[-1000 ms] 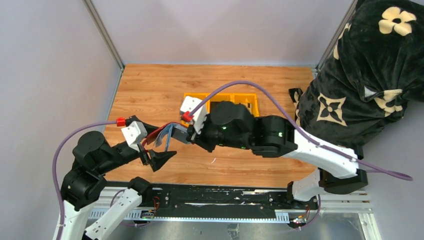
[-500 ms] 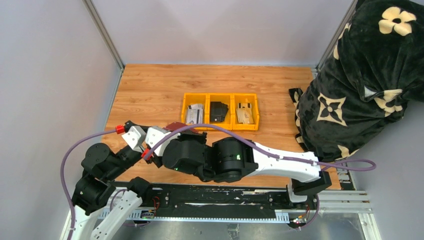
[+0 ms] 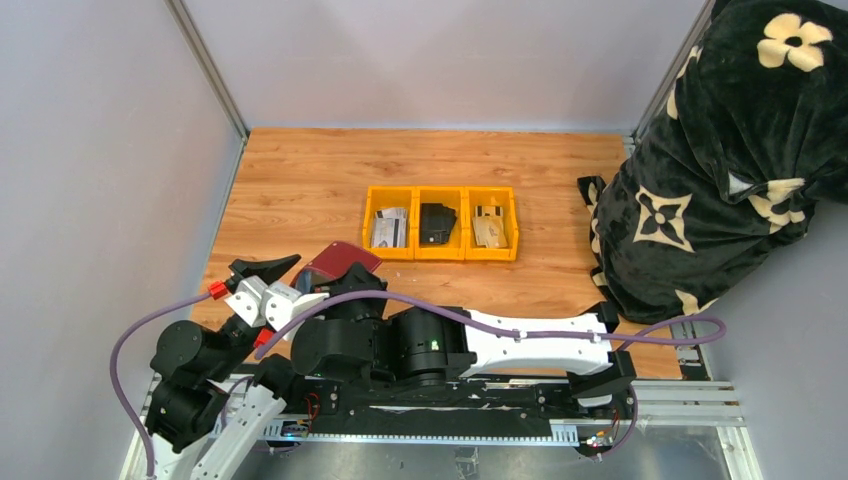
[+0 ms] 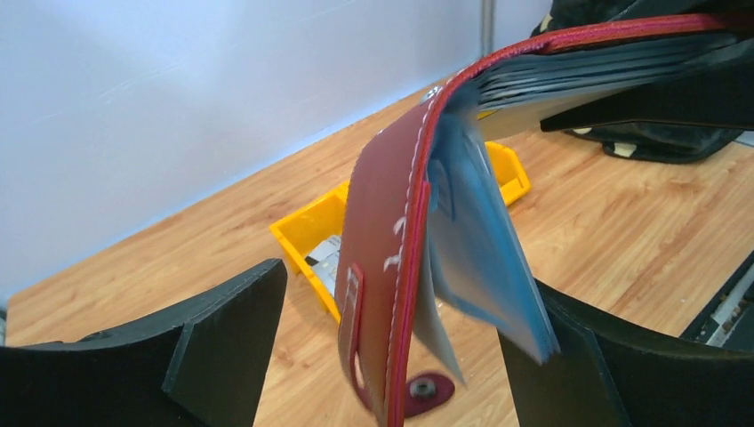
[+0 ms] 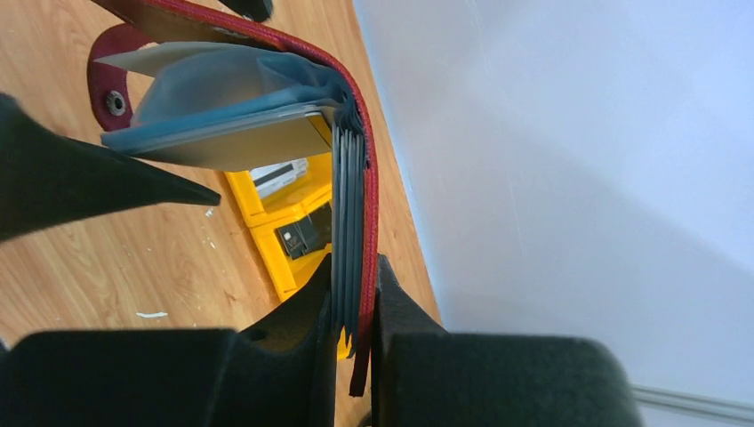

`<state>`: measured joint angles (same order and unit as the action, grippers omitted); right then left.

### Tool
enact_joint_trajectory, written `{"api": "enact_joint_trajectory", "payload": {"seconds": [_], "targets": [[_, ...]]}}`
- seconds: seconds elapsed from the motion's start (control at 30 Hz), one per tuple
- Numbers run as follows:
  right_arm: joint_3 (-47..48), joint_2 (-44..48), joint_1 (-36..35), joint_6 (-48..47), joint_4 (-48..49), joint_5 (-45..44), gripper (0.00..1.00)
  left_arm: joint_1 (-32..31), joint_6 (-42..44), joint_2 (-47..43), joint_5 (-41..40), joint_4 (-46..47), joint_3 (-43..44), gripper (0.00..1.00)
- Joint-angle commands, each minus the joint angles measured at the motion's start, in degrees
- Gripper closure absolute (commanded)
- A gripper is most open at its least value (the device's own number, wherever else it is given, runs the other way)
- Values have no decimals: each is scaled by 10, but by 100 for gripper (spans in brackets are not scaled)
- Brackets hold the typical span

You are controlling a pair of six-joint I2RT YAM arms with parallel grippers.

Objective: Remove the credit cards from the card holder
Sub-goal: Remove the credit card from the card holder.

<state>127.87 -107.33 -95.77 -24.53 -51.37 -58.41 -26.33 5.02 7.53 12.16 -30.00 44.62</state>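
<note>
The maroon card holder [image 3: 338, 260] hangs open in the air near the table's front left. My right gripper [image 5: 356, 267] is shut on one edge of it, pinching the red cover and several grey sleeves. The other half droops between the fingers of my left gripper [image 4: 405, 294], which is open, with a gap on each side. Its snap strap tab [image 4: 425, 390] dangles at the bottom. One sleeve shows a pale tan face [image 5: 253, 147], perhaps one of the credit cards. Other cards [image 3: 389, 228] lie in the yellow tray's left compartment, and a tan one [image 3: 488, 229] in the right.
A yellow tray [image 3: 440, 190] with three compartments sits mid-table, with a black wallet-like object [image 3: 436, 222] in the middle one. A black flowered blanket [image 3: 720, 150] bulks at the right edge. Grey walls close the left and back.
Both arms have shifted a little near the table's front left, and the right gripper carried the card holder with it. The tray is now uncovered.
</note>
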Motion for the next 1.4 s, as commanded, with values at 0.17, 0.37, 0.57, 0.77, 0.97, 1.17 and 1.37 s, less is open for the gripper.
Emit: {"api": "enact_joint_trajectory", "payload": {"seconds": [0.17, 0.37, 0.57, 0.77, 0.97, 1.17, 1.37], "targets": [[-10, 21, -15, 45, 8, 83, 100, 2, 9, -14, -91, 36, 2, 21], [-92, 104, 16, 117, -3, 241, 100, 2, 9, 11, 10, -24, 54, 40], [-211, 217, 49, 130, 71, 400, 100, 2, 39, 95, 222, -153, 143, 52], [-290, 289, 102, 157, 116, 527, 100, 2, 47, 164, 309, -209, 207, 59], [-345, 334, 145, 178, 151, 625, 100, 2, 12, 205, 346, -212, 247, 70], [-420, 374, 208, 215, 211, 763, 100, 2, -12, 227, 364, -218, 265, 86], [-471, 384, 260, 238, 276, 837, 89, 2, -21, 282, 391, -266, 297, 100]]}}
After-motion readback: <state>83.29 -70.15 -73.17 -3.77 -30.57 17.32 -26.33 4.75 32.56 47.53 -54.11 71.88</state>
